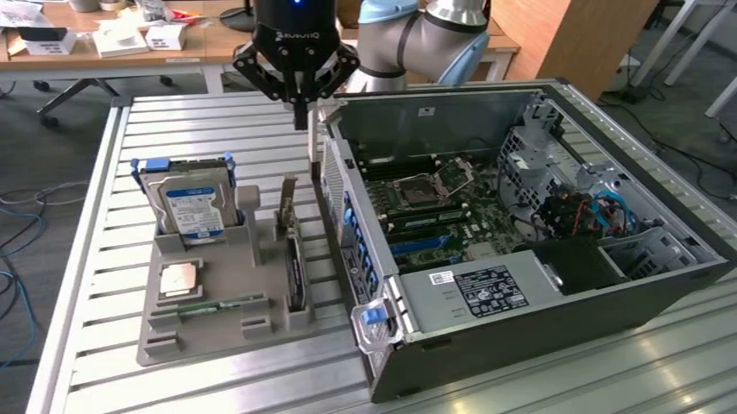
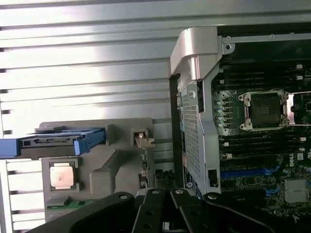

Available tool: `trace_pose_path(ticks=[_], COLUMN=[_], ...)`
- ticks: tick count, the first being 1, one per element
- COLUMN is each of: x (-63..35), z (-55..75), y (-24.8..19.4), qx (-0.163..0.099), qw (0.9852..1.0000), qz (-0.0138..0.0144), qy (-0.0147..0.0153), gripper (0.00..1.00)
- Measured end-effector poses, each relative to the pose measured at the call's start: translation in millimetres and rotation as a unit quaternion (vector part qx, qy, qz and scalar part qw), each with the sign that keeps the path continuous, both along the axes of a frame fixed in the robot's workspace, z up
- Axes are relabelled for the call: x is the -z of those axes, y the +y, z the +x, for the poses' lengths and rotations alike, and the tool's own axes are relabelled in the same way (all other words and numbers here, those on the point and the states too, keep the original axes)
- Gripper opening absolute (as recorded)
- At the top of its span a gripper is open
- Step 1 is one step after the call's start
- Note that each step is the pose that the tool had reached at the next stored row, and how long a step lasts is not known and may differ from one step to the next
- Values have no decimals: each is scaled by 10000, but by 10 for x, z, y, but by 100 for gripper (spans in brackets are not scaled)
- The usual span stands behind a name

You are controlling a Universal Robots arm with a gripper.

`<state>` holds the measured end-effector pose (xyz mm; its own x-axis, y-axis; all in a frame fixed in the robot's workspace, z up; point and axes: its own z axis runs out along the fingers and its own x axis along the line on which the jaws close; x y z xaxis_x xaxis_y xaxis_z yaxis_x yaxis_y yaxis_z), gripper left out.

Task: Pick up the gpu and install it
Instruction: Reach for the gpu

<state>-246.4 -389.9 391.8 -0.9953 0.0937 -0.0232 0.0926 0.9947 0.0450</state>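
The gpu (image 1: 295, 266) stands on edge in a slot of the grey holder (image 1: 230, 332), a thin dark board with its pale bracket (image 1: 288, 197) at the far end. My gripper (image 1: 302, 119) hangs shut and empty above the table, behind the holder and next to the open computer case (image 1: 519, 250). From the wrist view I look down on the gpu's bracket (image 2: 142, 141) and the board's thin edge (image 2: 144, 170), with my gripper's black links (image 2: 163, 213) along the bottom of the picture. The motherboard (image 2: 262, 145) lies exposed inside the case.
The holder also carries a silver hard drive (image 1: 193, 207) in a blue frame, a square processor (image 1: 179, 278) and a green memory stick (image 1: 219, 304). All of it rests on a slatted metal table (image 1: 207, 129). A cluttered desk (image 1: 103, 39) stands behind.
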Motion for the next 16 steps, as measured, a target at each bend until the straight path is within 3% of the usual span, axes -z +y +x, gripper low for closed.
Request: trace_pose_path(ticks=[3, 16], x=[0, 0], z=[-16, -161], y=[-65, -437], qx=[0, 0], qw=[10000, 10000], qz=[0, 0], qy=[0, -1], gripper=[11, 11])
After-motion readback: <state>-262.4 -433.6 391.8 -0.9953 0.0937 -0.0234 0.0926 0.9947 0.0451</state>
